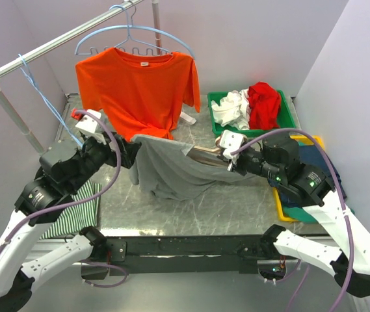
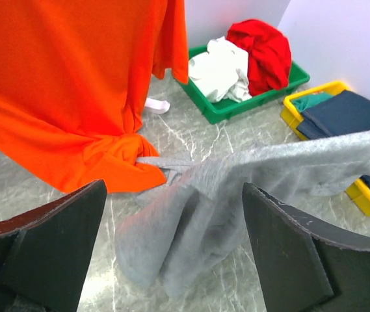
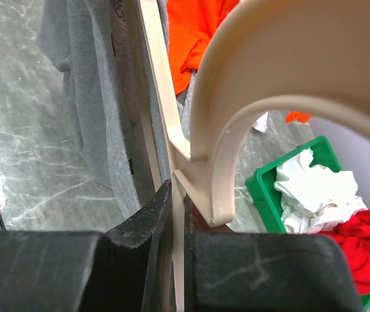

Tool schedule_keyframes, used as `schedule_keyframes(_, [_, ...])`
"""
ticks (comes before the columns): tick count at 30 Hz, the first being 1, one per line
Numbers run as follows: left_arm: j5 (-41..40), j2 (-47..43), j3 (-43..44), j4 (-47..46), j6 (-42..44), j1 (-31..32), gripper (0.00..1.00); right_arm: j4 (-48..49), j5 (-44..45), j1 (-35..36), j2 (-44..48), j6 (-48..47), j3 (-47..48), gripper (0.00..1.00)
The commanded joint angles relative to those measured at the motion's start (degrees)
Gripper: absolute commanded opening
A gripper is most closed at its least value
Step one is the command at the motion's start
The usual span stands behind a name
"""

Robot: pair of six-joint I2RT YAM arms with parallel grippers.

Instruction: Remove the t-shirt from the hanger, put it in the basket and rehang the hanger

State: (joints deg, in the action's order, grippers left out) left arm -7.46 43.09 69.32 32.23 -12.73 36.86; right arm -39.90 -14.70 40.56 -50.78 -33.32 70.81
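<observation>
Left arm reaches in from the near left, forearm angled up and right. The left gripper (image 1: 131,155) sits at the left end of the gray t-shirt (image 1: 171,172). Its jaws are spread wide with nothing clamped. In the left wrist view the fabric lies ahead of the gap between the fingers (image 2: 74,221); can't tell if it touches them.

Right arm comes in from the near right, wrist pointing left. The right gripper (image 1: 227,159) has its jaws pinched tight on a thin bar of the beige hanger (image 1: 204,151), right by the base of the hook, as the right wrist view shows close up.

The gray t-shirt is on that hanger, held above the table (image 1: 171,214) at centre. It is stretched between the two grippers, with its body sagging toward the near side.

Hard to make out:
- Most of the hanger is under the fabric; only the right end shows from above.
- The shirt's left shoulder is hidden behind the left gripper.
- The orange t-shirt (image 1: 139,91) on the blue hanger (image 1: 132,32) hangs from the rail (image 1: 61,40) behind; its hem overlaps the gray shirt's far edge.
</observation>
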Motion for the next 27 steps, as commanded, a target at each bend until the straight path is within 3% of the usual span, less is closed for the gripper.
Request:
schedule_keyframes(1, [2.54,3.22,-0.50,-1.47,1.39,0.23,0.90,2.46,-1.21,-0.21,0.86,0.45,2.49,0.00])
schedule_keyframes(7, [6.94,5.69,0.02,-0.68,1.74,0.32,0.86,6.49,2.03,-0.21,2.62,0.80,1.27,0.00])
schedule_keyframes(10, [7.99,5.60,0.11,-1.03,2.18,0.23,0.79,7.99,2.13,-0.21,4.20,0.71,0.12,0.00])
schedule_keyframes(13, [7.91,5.60,0.38,-0.76,2.54,0.14,0.65,8.96,1.78,-0.21,5.43,0.80,-0.75,0.00])
schedule_keyframes(14, [7.64,5.69,0.38,-0.42,2.45,0.23,0.52,9.14,2.04,-0.21,5.69,0.89,-0.93,0.00])
schedule_keyframes(19, [3.79,4.99,0.55,-0.24,2.19,0.23,0.17,8.79,2.22,-0.21,5.52,1.33,-1.11,0.00])
schedule_keyframes(20, [2.64,4.72,0.64,-0.32,1.75,0.23,0.02,8.44,2.13,-0.30,5.00,1.68,-1.02,0.00])
schedule_keyframes(24, [-5.08,2.62,1.25,-1.64,0.08,0.32,0.01,5.20,0.99,-0.30,3.15,2.12,-0.49,0.00])
schedule_keyframes(27, [-18.25,1.21,2.84,-2.43,-1.50,0.23,0.01,2.21,3.78,-0.30,0.43,3.78,0.73,0.00])
